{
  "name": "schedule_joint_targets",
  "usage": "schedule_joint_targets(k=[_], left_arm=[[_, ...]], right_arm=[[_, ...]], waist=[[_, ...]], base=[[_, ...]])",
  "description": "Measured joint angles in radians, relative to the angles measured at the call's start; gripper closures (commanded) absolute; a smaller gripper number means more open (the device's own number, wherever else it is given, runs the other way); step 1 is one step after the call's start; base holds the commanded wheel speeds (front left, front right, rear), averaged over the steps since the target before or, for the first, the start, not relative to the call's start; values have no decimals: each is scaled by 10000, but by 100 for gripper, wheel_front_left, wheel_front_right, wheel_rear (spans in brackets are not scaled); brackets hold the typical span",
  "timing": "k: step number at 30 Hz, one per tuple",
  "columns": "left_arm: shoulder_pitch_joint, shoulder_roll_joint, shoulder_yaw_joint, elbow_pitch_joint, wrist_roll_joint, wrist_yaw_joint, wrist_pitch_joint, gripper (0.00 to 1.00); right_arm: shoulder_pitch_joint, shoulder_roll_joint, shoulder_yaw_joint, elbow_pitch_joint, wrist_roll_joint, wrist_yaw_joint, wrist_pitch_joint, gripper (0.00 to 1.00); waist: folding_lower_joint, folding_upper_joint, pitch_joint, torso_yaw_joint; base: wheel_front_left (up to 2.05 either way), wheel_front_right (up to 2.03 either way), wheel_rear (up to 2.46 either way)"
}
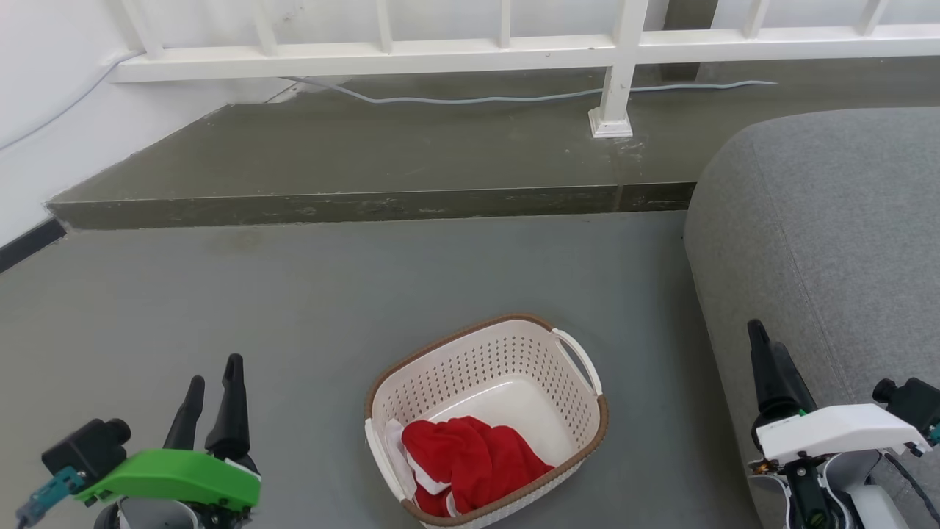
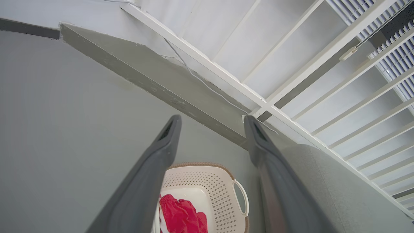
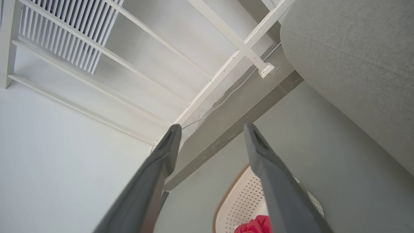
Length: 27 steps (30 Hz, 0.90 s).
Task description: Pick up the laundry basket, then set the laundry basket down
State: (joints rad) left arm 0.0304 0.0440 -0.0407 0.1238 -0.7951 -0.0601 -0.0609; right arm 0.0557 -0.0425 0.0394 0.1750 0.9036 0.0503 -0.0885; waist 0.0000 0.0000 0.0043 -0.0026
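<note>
Basket first. Head view: the laundry basket (image 1: 477, 360) sits on the grey floor (image 1: 220, 294), between the two arms and skewed. Its sofa-side handle (image 1: 580, 358) faces the sofa (image 1: 830, 242); its near-left handle (image 1: 376, 441) faces the left arm. A red garment (image 1: 470, 459) is bunched in the near end, against the wall there. The left gripper (image 1: 214, 373) is low left. The right gripper (image 1: 758, 338) is low right, in front of the sofa edge. Both are well apart from the basket and neither touches it. My read of the step: reach to the handles, lift not started.

Left wrist view: the left gripper (image 2: 212, 122) has its fingers splayed wide with nothing between them. The laundry basket (image 2: 207, 181) lies low in frame between the fingers, and the sofa-side handle (image 2: 242, 197) is plain to see.

Right wrist view: the right gripper (image 3: 212, 129) is likewise spread and empty. The laundry basket (image 3: 239, 200) peeks out beside one finger, with the sofa (image 3: 355, 64) close alongside.

To do it well:
- One arm per handle.
- Square each wrist to the skewed basket before closing.
- Put a finger through the handle loop, not on the perforated wall.
- The right arm looks short of room between basket and sofa, so come in from above.
- The load sits at the near end, so expect a tip that way. Raise both sides together and level.
</note>
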Motion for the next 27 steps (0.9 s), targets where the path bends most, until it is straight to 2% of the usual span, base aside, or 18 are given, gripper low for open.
schedule_joint_targets(k=[6, 12, 27], left_arm=[[126, 29, -238, -104, 888, 180, -173, 0], [153, 52, -527, -376, 2050, 357, -407, 0], [365, 117, -988, -826, 4136, 802, -909, 0]], right_arm=[[162, 0, 134, -102, -782, -100, -184, 0], [190, 2, 355, -284, -1889, -353, -366, 0], [370, 4, 734, -658, -4038, -629, -796, 0]], waist=[[0, 0, 9, -2], [0, 0, 17, -5], [0, 0, 0, -25]], base=[[0, 0, 0], [0, 0, 0], [0, 0, 0]])
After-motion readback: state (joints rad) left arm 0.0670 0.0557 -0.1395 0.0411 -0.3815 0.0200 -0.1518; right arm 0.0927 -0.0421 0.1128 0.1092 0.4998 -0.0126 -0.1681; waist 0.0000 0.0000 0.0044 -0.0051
